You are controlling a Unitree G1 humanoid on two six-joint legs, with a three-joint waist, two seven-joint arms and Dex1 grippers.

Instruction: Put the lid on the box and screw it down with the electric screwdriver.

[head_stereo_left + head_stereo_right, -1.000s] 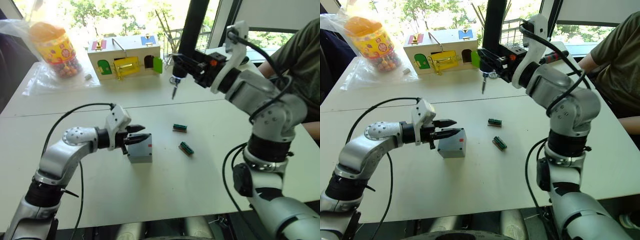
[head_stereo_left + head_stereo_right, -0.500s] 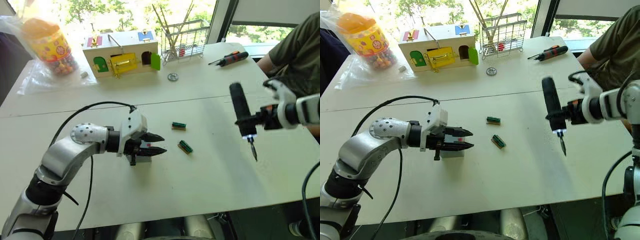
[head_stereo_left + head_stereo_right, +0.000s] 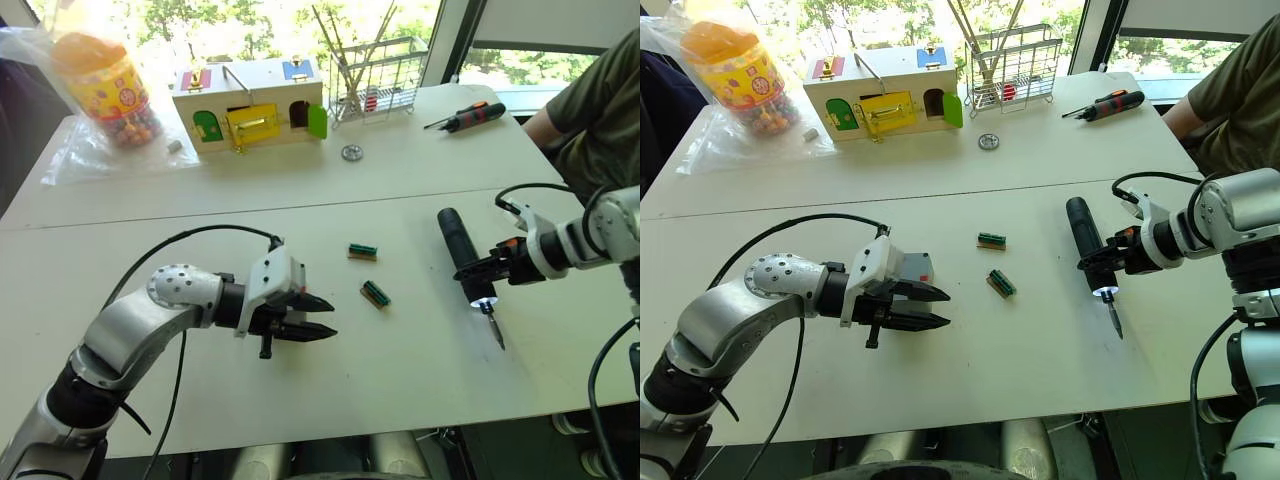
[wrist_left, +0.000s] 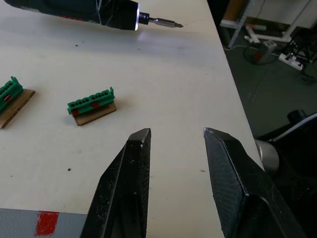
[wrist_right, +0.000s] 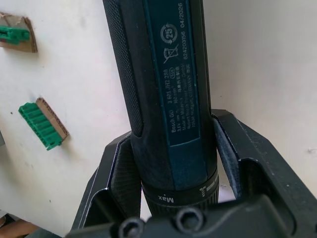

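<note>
The right claw (image 3: 1102, 268) has swung the electric screwdriver (image 3: 1087, 246) from the upper middle of the frame, near the toy house, down to the right-hand side, low over the counter (image 3: 1040, 360), with its bit tilted toward the lower right. The left claw (image 3: 936, 307) has slid rightward past the box (image 3: 915, 268), which now sits behind its wrist rather than ahead of the fingertips; its fingers remain apart.

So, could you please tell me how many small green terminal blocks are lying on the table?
2: one green terminal block farther from the robot, the other nearer, between the left gripper and the dark electric screwdriver.
</note>
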